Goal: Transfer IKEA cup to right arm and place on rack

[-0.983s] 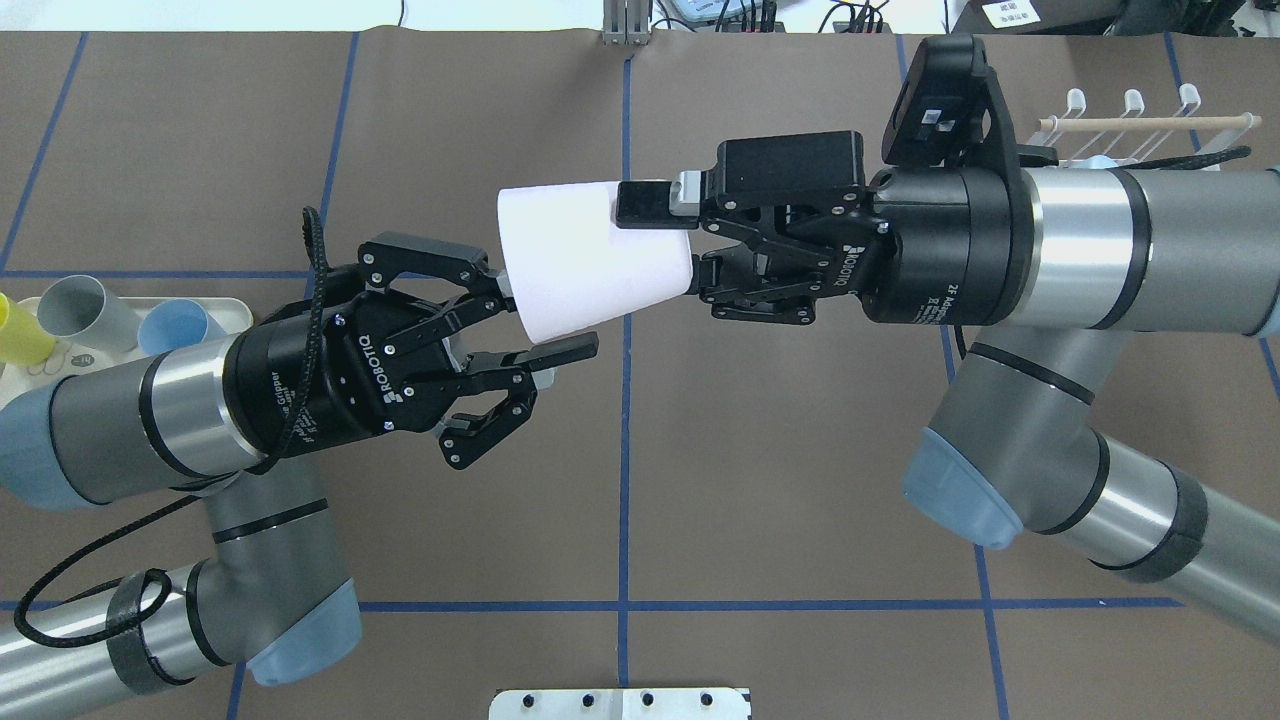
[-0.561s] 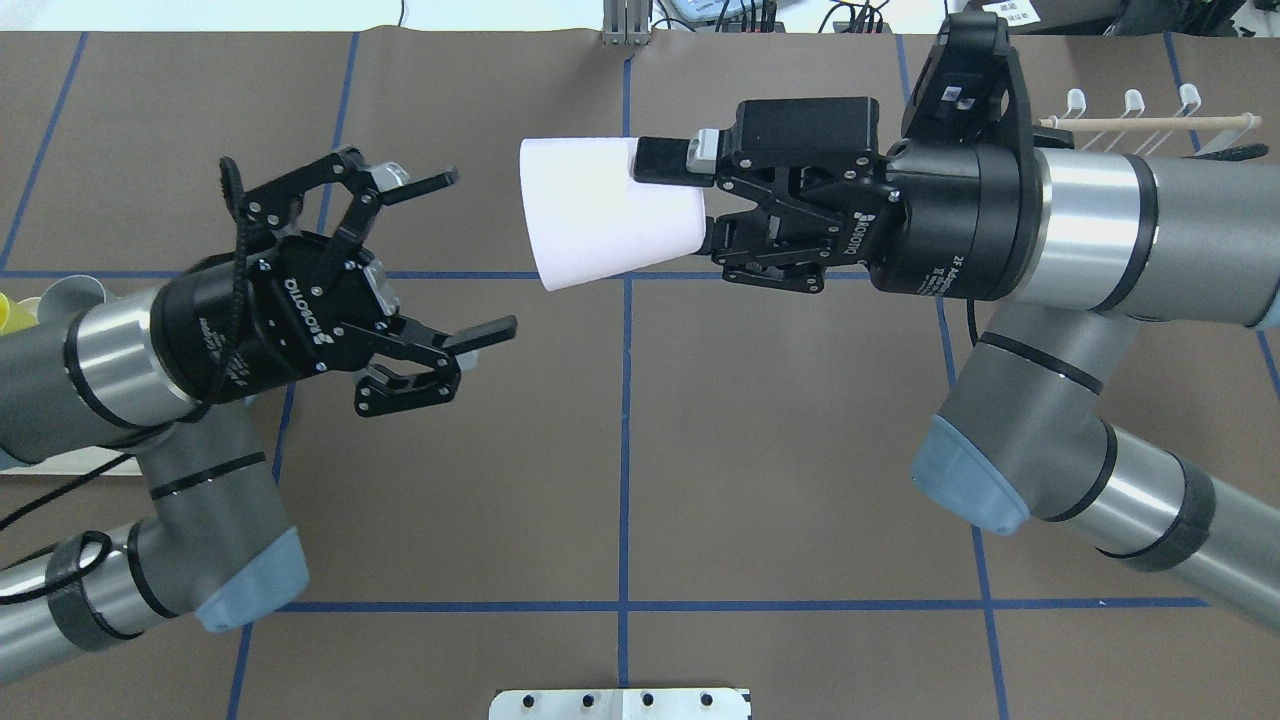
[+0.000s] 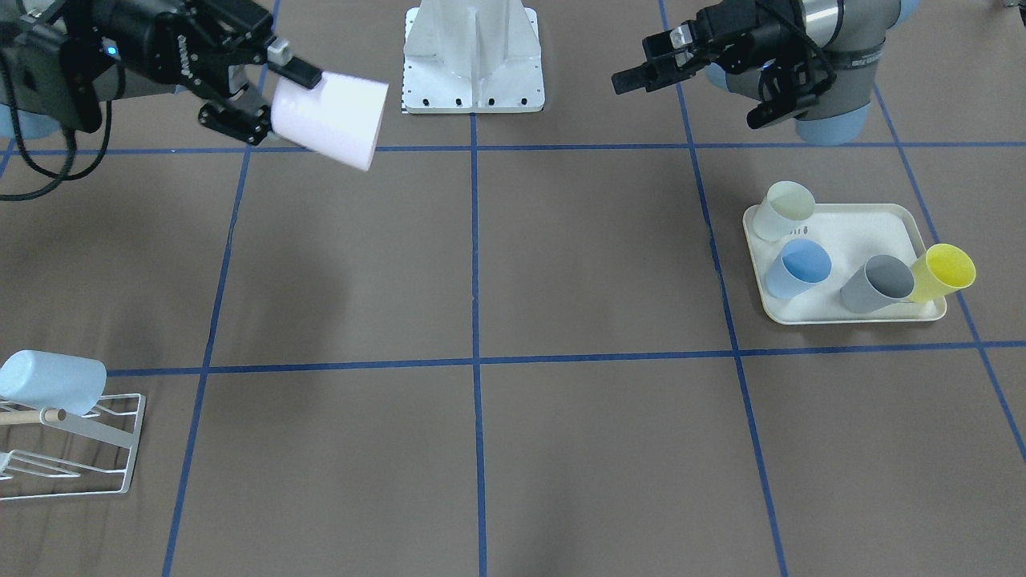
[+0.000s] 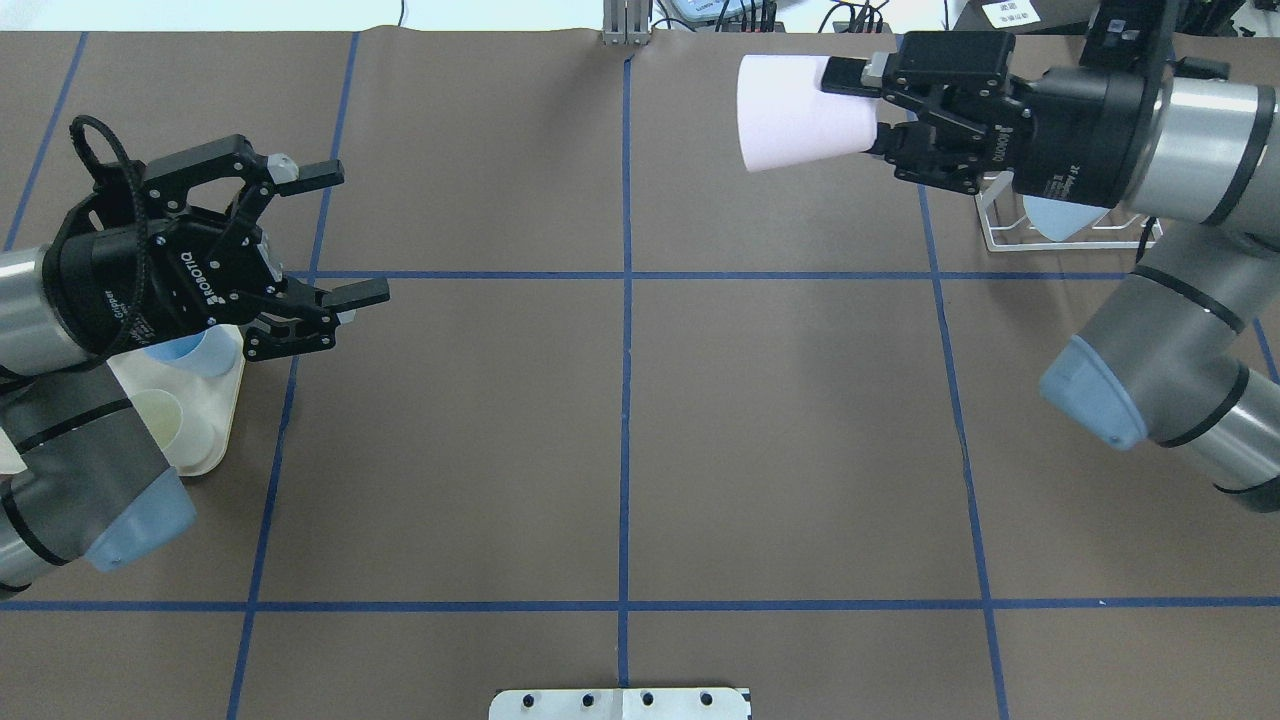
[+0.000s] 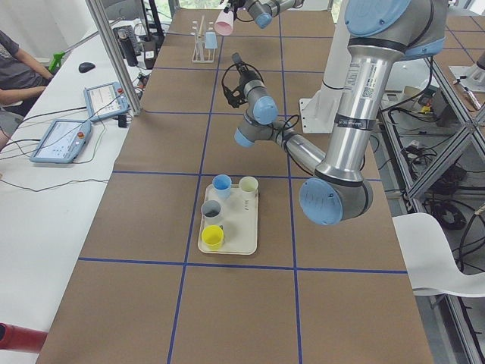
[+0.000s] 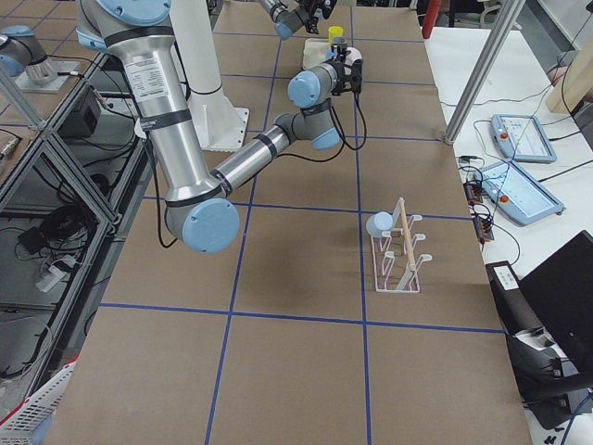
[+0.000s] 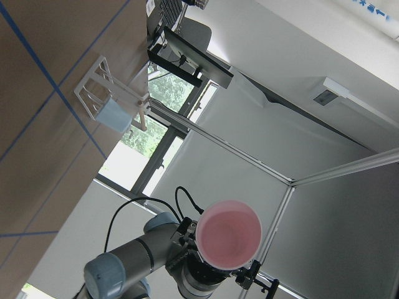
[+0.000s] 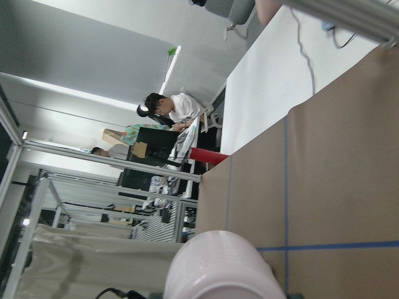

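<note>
In mid-air — right hand point(image 4: 862, 110) grips cup point(image 4: 790, 115) (sideways) | left hand point(image 4: 357, 232) spread

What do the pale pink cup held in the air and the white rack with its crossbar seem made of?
The pale pink tapered cup looks like plastic: smooth, matte, even colour, thin rim. The small white wire rack is likely coated metal: thin bent rods. Its light dowel looks like bare wood, pale tan, though too small to be sure.
</note>
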Robot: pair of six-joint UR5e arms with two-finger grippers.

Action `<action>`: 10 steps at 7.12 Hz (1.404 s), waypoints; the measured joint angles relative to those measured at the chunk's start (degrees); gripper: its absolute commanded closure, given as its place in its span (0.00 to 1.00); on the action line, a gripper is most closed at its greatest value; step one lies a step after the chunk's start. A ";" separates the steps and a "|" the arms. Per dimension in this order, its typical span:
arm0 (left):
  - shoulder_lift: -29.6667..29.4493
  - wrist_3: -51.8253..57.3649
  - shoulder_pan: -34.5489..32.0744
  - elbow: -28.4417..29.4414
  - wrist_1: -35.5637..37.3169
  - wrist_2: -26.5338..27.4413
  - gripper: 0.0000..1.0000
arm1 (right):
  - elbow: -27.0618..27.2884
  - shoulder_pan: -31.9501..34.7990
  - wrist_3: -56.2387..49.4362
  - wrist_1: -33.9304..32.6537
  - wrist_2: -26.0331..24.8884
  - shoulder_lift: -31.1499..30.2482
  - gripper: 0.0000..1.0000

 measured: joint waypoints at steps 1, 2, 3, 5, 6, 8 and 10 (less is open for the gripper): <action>1.46 6.89 -3.03 0.02 4.16 -5.41 0.00 | -0.09 3.89 -8.59 -4.30 2.83 -3.52 0.79; 2.27 13.22 -7.82 0.07 9.44 -11.95 0.00 | -0.14 7.92 -17.75 -9.27 5.62 -6.50 0.81; 2.58 19.56 -13.08 0.13 14.87 -18.23 0.00 | -0.15 11.81 -26.56 -15.13 8.38 -8.24 0.82; 4.65 33.25 -22.02 0.73 22.95 -26.12 0.00 | -0.13 18.53 -42.66 -27.79 13.42 -9.85 0.82; 5.94 39.87 -25.67 2.37 24.65 -27.87 0.00 | -0.11 21.63 -48.45 -32.84 16.40 -10.45 0.82; 7.29 53.54 -33.31 6.08 29.85 -31.10 0.00 | -0.04 27.95 -57.59 -40.36 22.60 -11.68 0.82; 8.61 69.90 -38.15 6.80 39.12 -31.60 0.00 | -0.07 30.33 -67.63 -45.57 23.97 -13.78 0.82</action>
